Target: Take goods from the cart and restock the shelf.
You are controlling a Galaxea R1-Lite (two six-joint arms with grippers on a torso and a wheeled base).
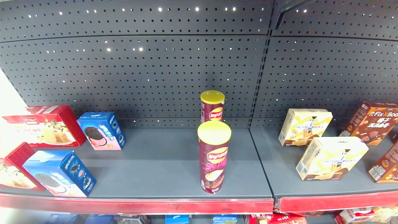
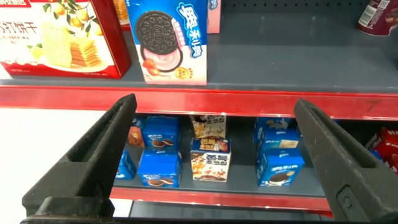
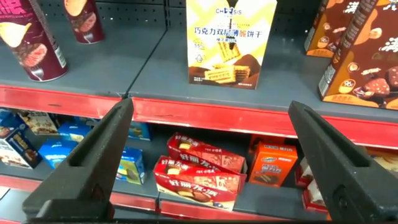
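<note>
Two chip cans (image 1: 214,155), front one near shelf edge (image 1: 136,205)

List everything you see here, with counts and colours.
chip cans: two, maroon with yellow lids, mid-shelf, one behind the other
cookie boxes: two, blue, left of cans
cracker boxes: two, red, far left
wafer boxes: two, pale yellow, right section
brown boxes: at least two, brown, far right
shelf: one, grey with red edge
lower-shelf boxes: several, blue, red, orange, below
left tool: one, black, open, facing shelf edge
right tool: one, black, open, facing shelf edge
</note>
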